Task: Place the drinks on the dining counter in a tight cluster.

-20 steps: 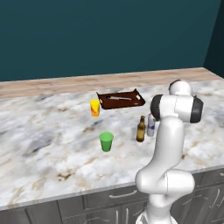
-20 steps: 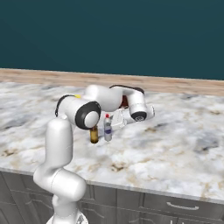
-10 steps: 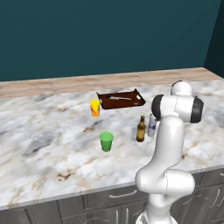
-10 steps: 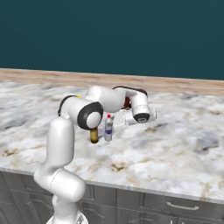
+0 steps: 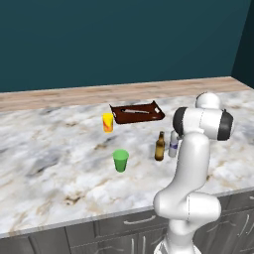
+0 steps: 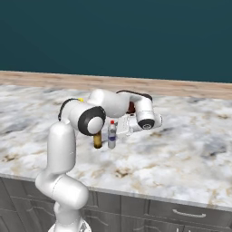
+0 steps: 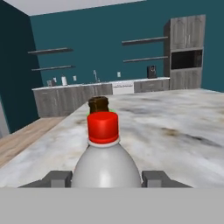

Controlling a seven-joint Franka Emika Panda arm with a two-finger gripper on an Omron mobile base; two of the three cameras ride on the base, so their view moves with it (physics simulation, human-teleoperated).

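Clear bottle w/ red cap (image 7: 103, 151) stands upright on the marbled desk (image 5: 59, 154), just beside the brown beer bottle (image 5: 159, 147); gripper (image 7: 106, 178) has a finger (image 7: 156, 178) either side of the clear bottle, closed on it; green cup (image 5: 120, 160) near; yellow-orange cup (image 5: 107, 122) & dark tray (image 5: 137, 112) further back.

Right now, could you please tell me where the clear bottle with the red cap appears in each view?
Left base view: clear red-capped bottle centre-right, beside the white arm.
Right base view: centre.
Hand view: bottom centre, between the claw's fingertips.
Shared landmark: brown glass beer bottle beside it.
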